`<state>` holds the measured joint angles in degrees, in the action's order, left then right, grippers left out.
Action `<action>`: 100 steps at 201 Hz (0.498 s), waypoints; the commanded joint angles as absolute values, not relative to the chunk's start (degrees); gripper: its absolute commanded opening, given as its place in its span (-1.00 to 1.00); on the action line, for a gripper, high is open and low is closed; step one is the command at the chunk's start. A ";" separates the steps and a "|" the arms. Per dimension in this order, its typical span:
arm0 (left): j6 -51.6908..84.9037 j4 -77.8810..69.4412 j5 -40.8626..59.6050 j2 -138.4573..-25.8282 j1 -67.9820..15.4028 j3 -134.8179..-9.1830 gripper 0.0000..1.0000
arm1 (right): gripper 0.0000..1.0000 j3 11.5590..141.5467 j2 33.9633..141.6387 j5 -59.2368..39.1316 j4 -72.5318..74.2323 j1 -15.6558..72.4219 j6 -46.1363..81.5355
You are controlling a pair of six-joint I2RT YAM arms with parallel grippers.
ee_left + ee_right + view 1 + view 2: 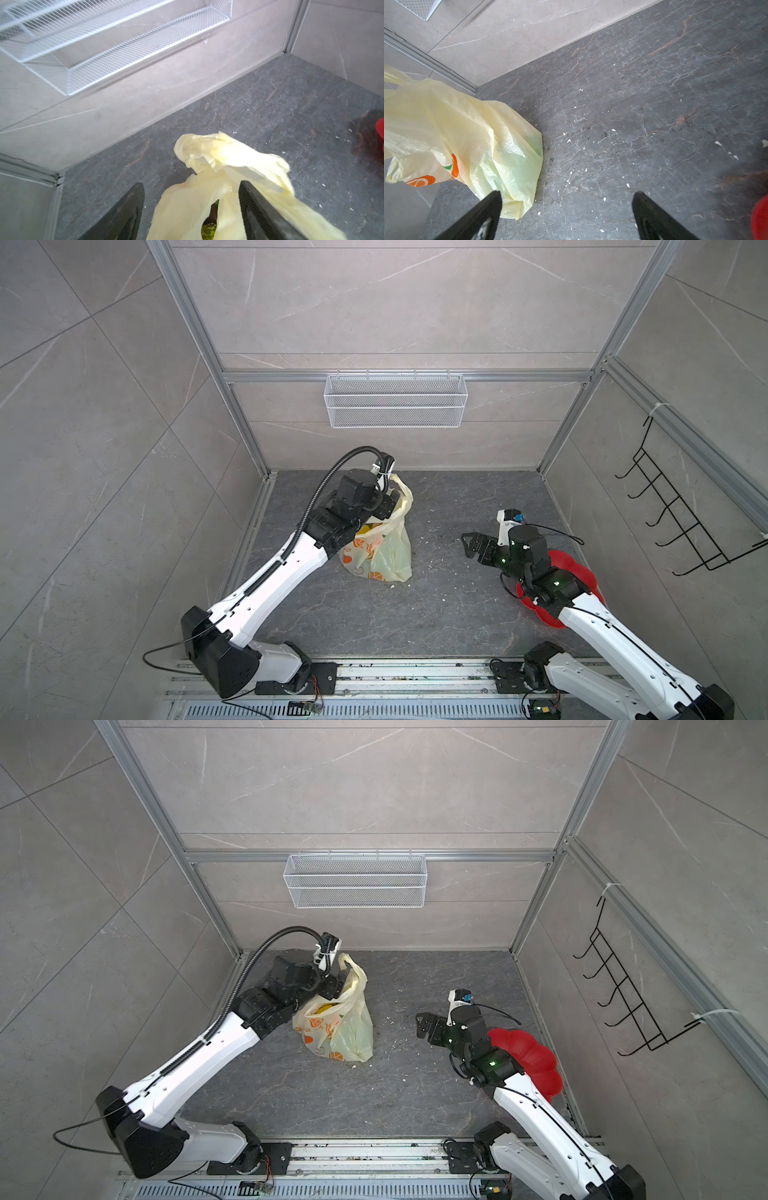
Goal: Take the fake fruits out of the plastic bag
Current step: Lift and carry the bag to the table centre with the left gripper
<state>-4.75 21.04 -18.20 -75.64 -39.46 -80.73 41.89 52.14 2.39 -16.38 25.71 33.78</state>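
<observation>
Well, bag: pale yellow with orange prints, slumped upright on the floor, mouth up.
Fruits: all inside the bag. A yellow fruit shows through the mouth in both top views, and a bumpy green fruit shows in the left wrist view.
Floor: dark grey stone-look slab with pale veins and rusty streaks, spreading out all around the bag.
Crumbs: small white flecks scattered on the floor just beside the bag.
Walls: pale grey marbled panels behind the bag and to both sides of it, joined by a silver metal frame.
Basket: white wire mesh, hung on the wall behind and above the bag.
Rack: black wire hooks on a side wall, well apart from the bag.
Plate: red, on the floor well apart from the bag.
Left gripper: at the top of the bag, jaws apart, a handle loop lying between them and against one finger.
Right gripper: low over the floor, near the bag but not touching it, jaws spread wide.
</observation>
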 commanded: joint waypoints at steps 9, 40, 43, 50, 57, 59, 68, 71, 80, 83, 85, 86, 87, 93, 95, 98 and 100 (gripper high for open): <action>0.16 25.13 -21.31 -70.21 -38.75 -80.94 0.59 | 1.00 41.56 51.69 2.90 -15.19 26.36 34.57; 2.84 31.00 -21.88 -66.58 -38.68 -81.61 0.61 | 1.00 41.81 51.83 3.16 -15.38 26.78 34.54; 2.94 31.29 -21.69 -66.23 -38.68 -81.56 0.61 | 1.00 41.83 51.90 3.19 -15.38 26.76 34.54; 2.43 32.14 -20.85 -65.87 -38.69 -81.75 0.63 | 1.00 41.84 52.07 3.23 -15.29 26.92 34.54; 2.12 33.46 -20.48 -66.18 -38.72 -82.47 0.64 | 1.00 41.92 52.28 3.25 -15.21 27.03 34.64; 2.04 33.83 -20.70 -66.36 -38.68 -82.78 0.64 | 1.00 41.92 52.36 3.18 -15.14 27.08 34.68; 2.39 36.31 -23.90 -67.49 -38.64 -84.38 0.65 | 1.00 41.92 52.62 3.17 -14.82 27.30 34.72; 2.45 37.06 -25.28 -68.01 -38.48 -84.95 0.65 | 1.00 41.92 52.69 3.16 -14.71 27.40 34.84; 2.38 39.45 -29.12 -69.46 -37.40 -86.52 0.66 | 1.00 41.98 52.95 3.17 -14.53 27.65 34.89; 2.40 40.00 -29.39 -69.85 -36.65 -86.81 0.66 | 1.00 42.03 53.04 3.19 -14.50 27.73 34.96; 2.27 40.34 -29.32 -70.04 -36.19 -86.94 0.67 | 1.00 42.02 53.07 3.17 -14.44 27.70 35.02; 2.23 40.39 -29.21 -70.13 -35.76 -87.02 0.67 | 1.00 42.01 53.08 3.17 -14.43 27.78 35.04; 2.17 40.45 -29.02 -70.22 -35.37 -87.02 0.67 | 1.00 42.01 53.13 3.17 -14.42 27.82 35.06; 2.16 40.60 -27.58 -70.69 -33.34 -87.11 0.67 | 1.00 42.01 53.17 3.19 -14.33 28.02 35.17; 2.19 40.58 -27.39 -70.85 -32.59 -87.17 0.67 | 1.00 42.01 53.17 3.24 -14.33 28.06 35.20; 2.27 40.54 -25.89 -71.06 -31.65 -87.23 0.67 | 1.00 42.01 53.17 3.25 -14.33 28.18 35.25; 2.37 40.48 -25.17 -71.16 -31.07 -87.26 0.67 | 1.00 42.01 53.13 3.25 -14.33 28.23 35.25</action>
<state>1.37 36.21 -24.05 -69.19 -37.26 -84.55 41.89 52.69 2.42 -15.90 27.40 34.15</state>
